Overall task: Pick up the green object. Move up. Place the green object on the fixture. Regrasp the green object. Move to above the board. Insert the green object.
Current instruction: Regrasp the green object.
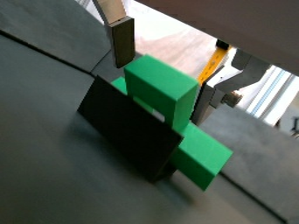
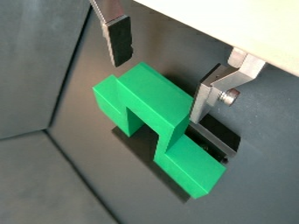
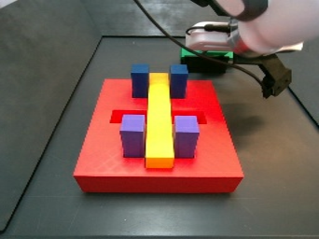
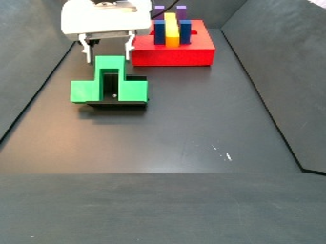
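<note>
The green object (image 2: 152,122) sits on the fixture (image 1: 135,131), straddling it, well apart from the board (image 4: 173,48). The gripper (image 2: 170,66) hovers just above, jaws released and empty: one finger (image 2: 118,39) and the other finger (image 2: 216,92) stand on either side of the raised green middle, and neither seems to touch it.

Looks like the regrasp step. My advice:
- centre the jaws on the raised middle, not the flat base
- descend straight and close square on, so the block doesn't twist on the fixture

Hard to make out:
- fixture mostly covered by the green in one side view
- in a side view the arm blocks most of the green object (image 3: 206,54)
- the board's free slot isn't clearly visible in the wrist views
- fingertip depth relative to the block is unclear
</note>
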Controlling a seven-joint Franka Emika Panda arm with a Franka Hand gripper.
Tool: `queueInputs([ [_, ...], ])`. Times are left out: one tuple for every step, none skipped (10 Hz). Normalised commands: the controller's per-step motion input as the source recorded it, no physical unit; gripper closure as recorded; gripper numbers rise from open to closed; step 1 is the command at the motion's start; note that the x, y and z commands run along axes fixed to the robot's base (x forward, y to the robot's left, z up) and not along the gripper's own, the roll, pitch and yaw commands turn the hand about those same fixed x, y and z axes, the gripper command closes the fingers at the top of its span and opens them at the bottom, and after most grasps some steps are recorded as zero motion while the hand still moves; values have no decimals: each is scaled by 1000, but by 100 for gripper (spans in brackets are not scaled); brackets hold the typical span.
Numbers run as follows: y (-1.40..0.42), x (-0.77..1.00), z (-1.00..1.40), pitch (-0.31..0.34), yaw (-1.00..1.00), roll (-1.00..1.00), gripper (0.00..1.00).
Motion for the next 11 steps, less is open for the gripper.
queueInputs([
  [140, 0, -131, 0, 0, -366, 0],
  [217, 23, -3, 34, 0, -209, 0],
  [243, 29, 0, 60, 0, -91, 0],
  [240, 77, 243, 146, -29, -6, 0],
  [180, 17, 66, 126, -3, 0, 0],
  [69, 0, 0, 103, 0, 0, 0],
  [0, 0, 0, 43, 0, 0, 0],
  [0, 0, -26, 11, 0, 0, 0],
  [0, 0, 0, 0, 0, 0, 0],
  [0, 0, 0, 0, 0, 0, 100],
  [0, 0, 0, 0, 0, 0, 100],
])
